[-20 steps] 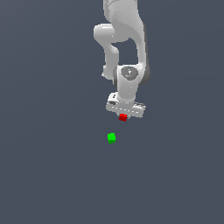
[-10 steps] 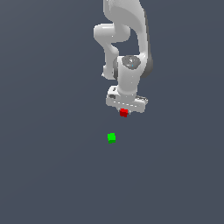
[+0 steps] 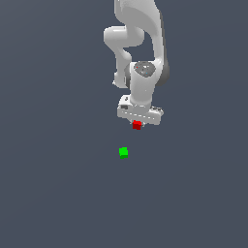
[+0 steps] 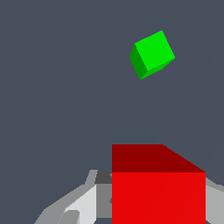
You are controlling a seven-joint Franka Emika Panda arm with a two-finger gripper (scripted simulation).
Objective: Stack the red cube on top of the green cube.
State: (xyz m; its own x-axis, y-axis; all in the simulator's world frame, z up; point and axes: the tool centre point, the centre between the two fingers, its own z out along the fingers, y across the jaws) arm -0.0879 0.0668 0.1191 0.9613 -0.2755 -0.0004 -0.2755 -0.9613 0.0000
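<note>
We hold the red cube (image 3: 137, 125) clamped in the gripper (image 3: 138, 124), above the grey floor (image 3: 58, 193).

In the exterior view the green cube (image 3: 123, 152) rests on the floor, below the gripper and a little toward the exterior view's left, near but apart from the red one. In the wrist view we see the red cube (image 4: 158, 188) large between the fingers (image 4: 76, 205), the green cube (image 4: 152, 54) lying apart beyond it.

**A bare grey floor**

Apart from the work itself, we see only a flat, dark slate-grey floor (image 3: 53, 193). It fills the exterior view from edge to edge, evenly lit and without markings or seams. In the wrist view we find the same plain grey surface (image 4: 57, 87).
</note>
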